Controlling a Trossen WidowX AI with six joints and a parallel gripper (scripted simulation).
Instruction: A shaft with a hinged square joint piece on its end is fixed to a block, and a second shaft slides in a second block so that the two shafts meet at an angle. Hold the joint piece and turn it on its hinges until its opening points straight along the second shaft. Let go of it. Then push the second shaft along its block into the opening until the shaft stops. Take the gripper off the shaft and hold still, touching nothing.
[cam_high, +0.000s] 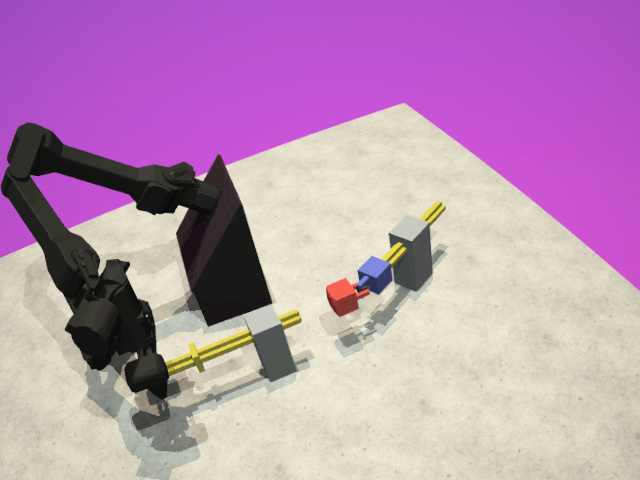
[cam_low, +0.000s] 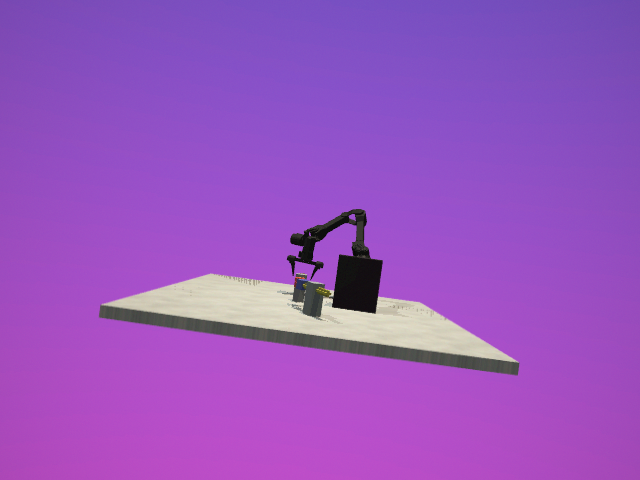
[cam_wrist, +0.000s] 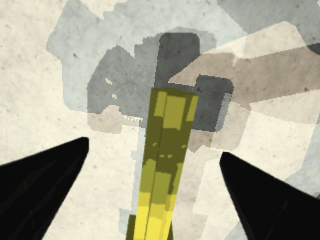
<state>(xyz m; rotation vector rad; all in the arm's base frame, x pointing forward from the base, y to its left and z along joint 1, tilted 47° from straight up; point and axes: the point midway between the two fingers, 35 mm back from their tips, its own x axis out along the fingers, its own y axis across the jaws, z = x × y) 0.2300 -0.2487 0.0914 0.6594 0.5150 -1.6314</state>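
Note:
The red joint piece (cam_high: 342, 298) hangs by its hinge arms from the blue cube (cam_high: 374, 274) on the first shaft, held in the far grey block (cam_high: 419, 258) (cam_low: 312, 300). Its left side faces roughly toward the second yellow shaft (cam_high: 290, 317) (cam_wrist: 162, 135); I cannot tell its exact alignment. That shaft runs through the nearer grey block (cam_high: 275, 351), with a gap between its end and the red piece. A yellow collar (cam_high: 195, 357) sits on its rear part. My gripper (cam_low: 302, 276) (cam_wrist: 157, 150) is open and empty over the rear end, fingertips on either side in the wrist view, not touching it.
A tall dark slanted panel (cam_high: 235, 273) (cam_low: 357, 284) stands beside the nearer block, close to the second shaft. The arm reaches around behind it from its base side. The pale table top (cam_high: 491, 361) (cam_low: 217, 304) carries both blocks.

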